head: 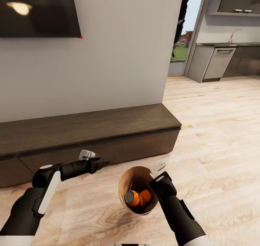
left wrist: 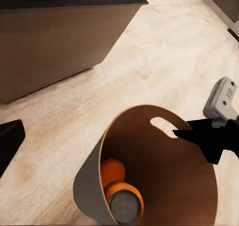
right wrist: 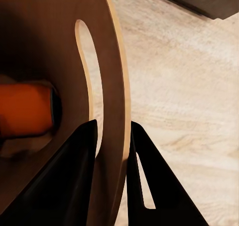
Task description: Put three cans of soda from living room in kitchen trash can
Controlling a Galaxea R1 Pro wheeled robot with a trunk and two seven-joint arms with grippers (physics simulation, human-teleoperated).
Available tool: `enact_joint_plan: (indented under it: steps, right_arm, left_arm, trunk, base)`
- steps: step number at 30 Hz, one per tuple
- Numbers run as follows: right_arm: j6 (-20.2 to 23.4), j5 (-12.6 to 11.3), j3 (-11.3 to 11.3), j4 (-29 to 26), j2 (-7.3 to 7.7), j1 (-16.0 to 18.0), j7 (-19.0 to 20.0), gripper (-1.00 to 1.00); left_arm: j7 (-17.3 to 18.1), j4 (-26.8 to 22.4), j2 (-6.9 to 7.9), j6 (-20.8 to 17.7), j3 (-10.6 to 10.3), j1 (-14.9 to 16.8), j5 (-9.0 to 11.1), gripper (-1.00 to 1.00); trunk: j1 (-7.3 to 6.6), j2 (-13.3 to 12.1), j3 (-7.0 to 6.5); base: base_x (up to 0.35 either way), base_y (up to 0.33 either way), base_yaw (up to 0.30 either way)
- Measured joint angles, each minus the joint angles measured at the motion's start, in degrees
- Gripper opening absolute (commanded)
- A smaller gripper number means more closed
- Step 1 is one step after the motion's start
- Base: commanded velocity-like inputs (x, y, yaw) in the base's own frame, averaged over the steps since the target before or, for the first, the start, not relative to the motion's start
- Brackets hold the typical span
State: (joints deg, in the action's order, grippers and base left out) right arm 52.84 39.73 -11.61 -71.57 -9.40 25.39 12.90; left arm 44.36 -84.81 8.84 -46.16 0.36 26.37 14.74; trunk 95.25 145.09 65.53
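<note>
The right gripper [right wrist: 112, 136] holds a tan wooden bin [head: 126, 181] by its rim, the jaws closed on the wall just below the handle slot. Inside the bin lie orange soda cans [left wrist: 122, 196]; two seem to be there, though the second is half hidden and could be a reflection. The left gripper [head: 99, 164] hangs beside the bin, nearer the low dark cabinet [head: 90, 130], carrying nothing; I cannot tell how its jaws stand. Judging from this, collection is partway done, and the kitchen past the bin is yet to be reached.

Pale plank floor [head: 224, 130], dark low cabinet [head: 90, 130]
</note>
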Motion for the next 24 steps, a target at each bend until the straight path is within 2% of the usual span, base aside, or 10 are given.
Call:
enact_joint_plan:
  steps: [5,16,20,23,24]
  right_arm:
    - [0.03,0.09,0.05,-0.24,0.0,0.0,0.0,-1.0]
    - [0.12,0.05,0.46,-0.62,-0.01,0.0,0.0,-1.0]
    - [1.67,0.09,0.75,-0.92,0.02,-0.01,0.01,-1.0]
    - [6.06,-0.26,0.92,-3.24,0.08,-0.02,0.06,-1.0]
    - [6.3,-0.01,0.97,-3.8,0.05,0.02,0.02,-1.0]
  left_arm:
    - [-0.2,0.01,1.08,0.49,1.54,0.0,-0.35,1.0]
    - [-1.02,0.14,1.45,0.8,1.77,-0.17,-0.72,1.0]
    - [-3.51,-0.02,1.51,0.81,1.76,-0.43,-0.73,1.0]
    - [-6.53,-0.09,1.53,0.81,1.69,-0.51,-0.75,1.0]
    - [-6.84,-0.08,1.53,0.81,1.68,-0.51,-0.74,1.0]
  trunk:
    - [0.0,0.0,0.0]
    - [0.0,0.0,0.0]
    - [0.0,0.0,0.0]
    - [0.0,0.0,0.0]
    - [0.0,0.0,-0.01]
  base:
    - [0.0,0.0,0.0]
    - [0.0,0.0,0.0]
    - [0.0,0.0,0.0]
    - [0.0,0.0,0.0]
    - [0.0,0.0,0.0]
